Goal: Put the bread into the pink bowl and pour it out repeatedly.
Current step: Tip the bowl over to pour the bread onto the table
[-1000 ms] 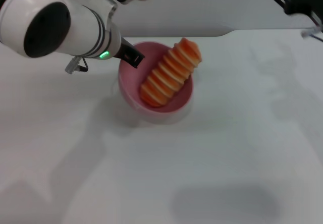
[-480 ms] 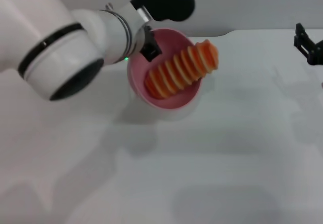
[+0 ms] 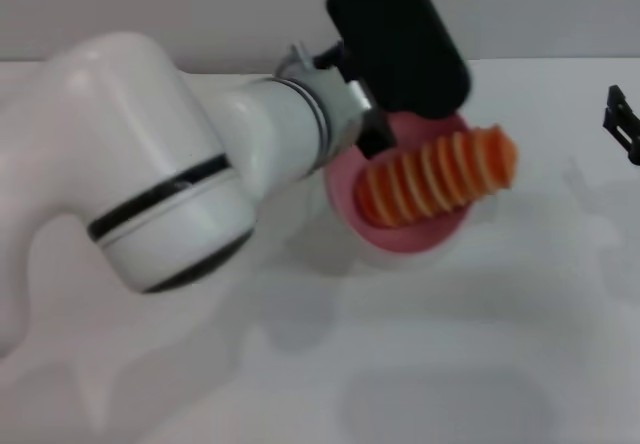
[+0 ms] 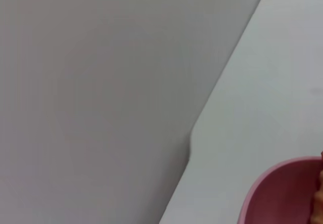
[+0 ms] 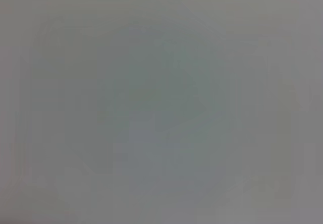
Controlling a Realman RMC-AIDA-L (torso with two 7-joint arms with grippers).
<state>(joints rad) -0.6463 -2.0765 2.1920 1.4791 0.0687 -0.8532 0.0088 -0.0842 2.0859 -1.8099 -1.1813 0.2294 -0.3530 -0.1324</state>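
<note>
Half the bread (image 3: 437,177) juts from the tilted pink bowl (image 3: 400,239); my left claw (image 3: 372,136) grips its rim, fingers mostly hidden.

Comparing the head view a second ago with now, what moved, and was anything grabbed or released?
The left gripper, at the pink bowl's rim, carried it toward the robot's right and tipped it further; the bread now lies flatter, its end jutting past the rim. The right gripper shifted to the view's right edge. Nothing was visibly released. The bread stays in the bowl, over the white table.
</note>
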